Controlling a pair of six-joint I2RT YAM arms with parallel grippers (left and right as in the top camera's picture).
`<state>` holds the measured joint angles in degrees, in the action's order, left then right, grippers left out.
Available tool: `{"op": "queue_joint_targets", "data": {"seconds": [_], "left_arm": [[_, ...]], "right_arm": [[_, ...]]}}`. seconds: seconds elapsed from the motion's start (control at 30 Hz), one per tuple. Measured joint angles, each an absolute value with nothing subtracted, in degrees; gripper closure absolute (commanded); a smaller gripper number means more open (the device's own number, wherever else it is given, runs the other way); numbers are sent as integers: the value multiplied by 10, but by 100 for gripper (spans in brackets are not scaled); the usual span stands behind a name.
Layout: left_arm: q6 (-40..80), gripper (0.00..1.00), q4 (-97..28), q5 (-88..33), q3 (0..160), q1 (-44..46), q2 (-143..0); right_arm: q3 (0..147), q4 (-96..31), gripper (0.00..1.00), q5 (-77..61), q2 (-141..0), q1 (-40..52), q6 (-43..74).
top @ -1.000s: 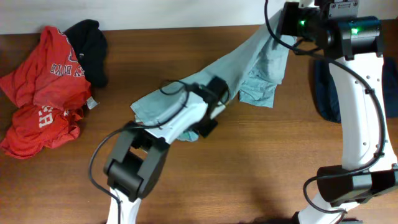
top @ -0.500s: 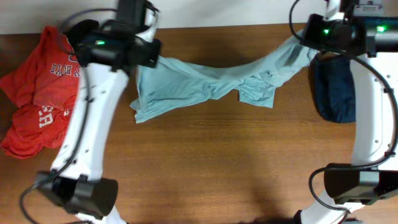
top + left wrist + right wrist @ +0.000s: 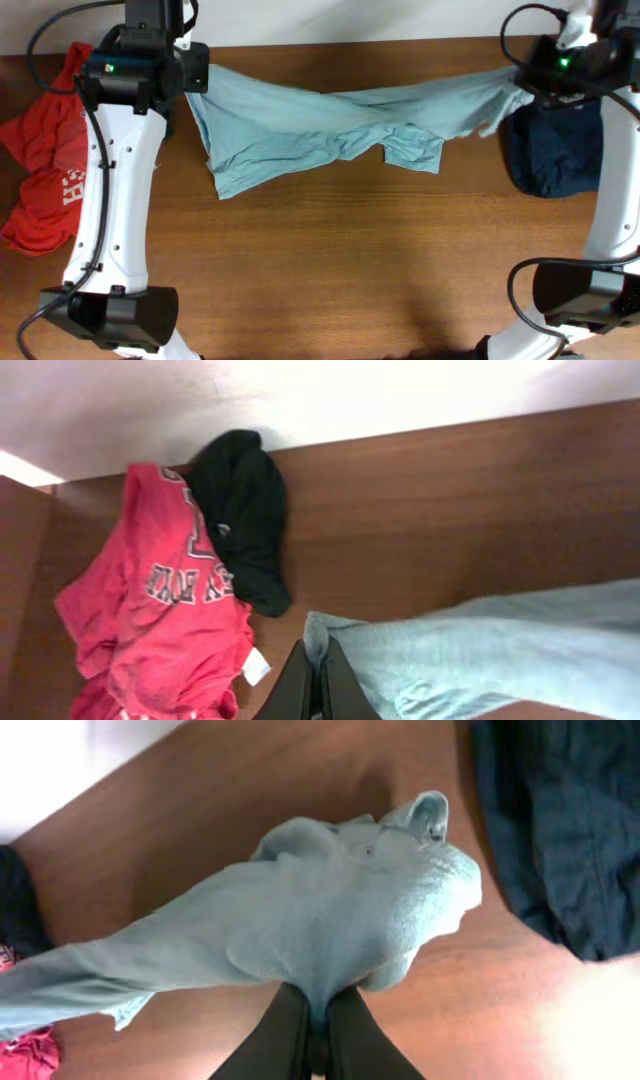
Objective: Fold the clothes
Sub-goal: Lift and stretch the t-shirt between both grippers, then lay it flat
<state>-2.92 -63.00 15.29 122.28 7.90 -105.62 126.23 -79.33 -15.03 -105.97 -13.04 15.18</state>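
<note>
Pale grey-blue T-shirt [image 3: 300, 125] hangs stretched wide, wrinkled and twisted.

There is 1 pale grey-blue T-shirt [image 3: 300, 125] on 1 wooden surface [image 3: 350, 270]. Left of the T-shirt lies 1 red heap [image 3: 45, 190] with white lettering; whether it is 1 tee or 2 cannot be told. Also left of the T-shirt is 1 black garment [image 3: 240, 510]. Right of the T-shirt is 1 navy garment [image 3: 550, 150]. There are 2 arms, the left arm [image 3: 110, 220] and the right arm [image 3: 618, 200], and 2 grippers, the left gripper [image 3: 312, 682] and the right gripper [image 3: 318, 1045].
</note>
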Motion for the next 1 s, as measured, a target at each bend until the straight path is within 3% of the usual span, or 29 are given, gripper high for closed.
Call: {"op": "queue_joint_targets", "data": {"seconds": [0.5,1.0], "left_arm": [[-29,100,-636,166,1257,79,-996],[-17,99,-684,137,1268,79,-798]], "right_arm": [[1262,-867,96,-187,-1040,-137,132],[1266,-926,95,-196,-736,-137,130]]}}
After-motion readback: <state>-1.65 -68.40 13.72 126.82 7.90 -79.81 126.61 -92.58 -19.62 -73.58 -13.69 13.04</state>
